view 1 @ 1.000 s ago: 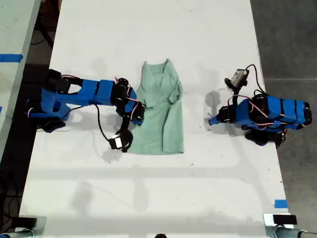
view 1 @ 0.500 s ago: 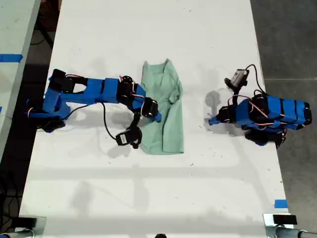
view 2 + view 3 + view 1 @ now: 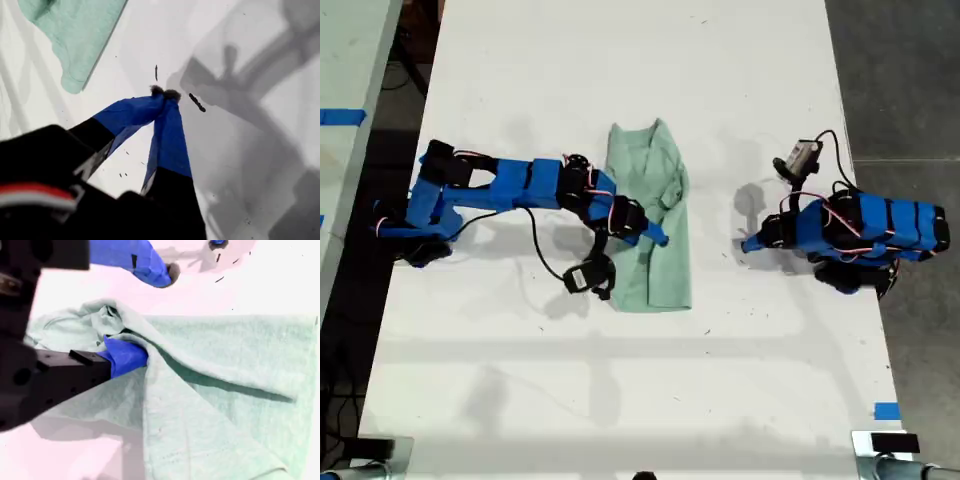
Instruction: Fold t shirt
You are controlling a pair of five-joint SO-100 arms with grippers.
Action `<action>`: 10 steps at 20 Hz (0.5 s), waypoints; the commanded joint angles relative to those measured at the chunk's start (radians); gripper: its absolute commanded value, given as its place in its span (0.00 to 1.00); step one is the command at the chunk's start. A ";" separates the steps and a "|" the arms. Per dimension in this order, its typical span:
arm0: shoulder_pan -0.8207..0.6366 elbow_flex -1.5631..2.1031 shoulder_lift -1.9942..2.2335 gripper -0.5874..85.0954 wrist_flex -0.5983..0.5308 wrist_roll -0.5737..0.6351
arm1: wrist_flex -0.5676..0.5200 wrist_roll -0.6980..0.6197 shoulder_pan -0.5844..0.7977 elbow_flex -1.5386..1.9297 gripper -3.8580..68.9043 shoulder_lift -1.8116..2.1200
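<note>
The shirt (image 3: 652, 225) lies folded lengthwise near the middle of the white table (image 3: 620, 80), collar end toward the far edge in the exterior view. My second pincer (image 3: 655, 236) reaches over it from the exterior view's left; its jaws are spread, one blue finger (image 3: 126, 355) tucked under a lifted fold of cloth, the other (image 3: 150, 265) clear above it. My first pincer (image 3: 165, 94) rests on bare table toward the exterior view's right edge, well apart from the shirt, its blue tips pressed together on nothing.
</note>
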 commanded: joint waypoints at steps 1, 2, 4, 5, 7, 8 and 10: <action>-0.038 -0.043 0.084 0.22 0.058 -0.158 | -0.009 -0.009 -0.005 0.012 0.03 0.012; -0.049 -0.040 0.080 0.22 0.069 -0.206 | -0.009 -0.009 -0.005 0.012 0.03 0.012; -0.061 -0.044 0.072 0.22 -0.028 -0.175 | -0.009 -0.009 -0.008 0.012 0.03 0.012; -0.049 -0.048 0.081 0.23 -0.138 -0.107 | -0.009 -0.009 -0.009 0.012 0.03 0.012; -0.017 -0.046 0.095 0.23 -0.278 -0.067 | -0.009 -0.011 -0.012 0.012 0.03 0.012; -0.006 -0.044 0.095 0.23 -0.319 -0.066 | -0.009 -0.012 -0.014 0.012 0.03 0.012; -0.005 -0.037 0.083 0.22 -0.331 -0.123 | -0.011 -0.012 -0.018 0.011 0.03 0.012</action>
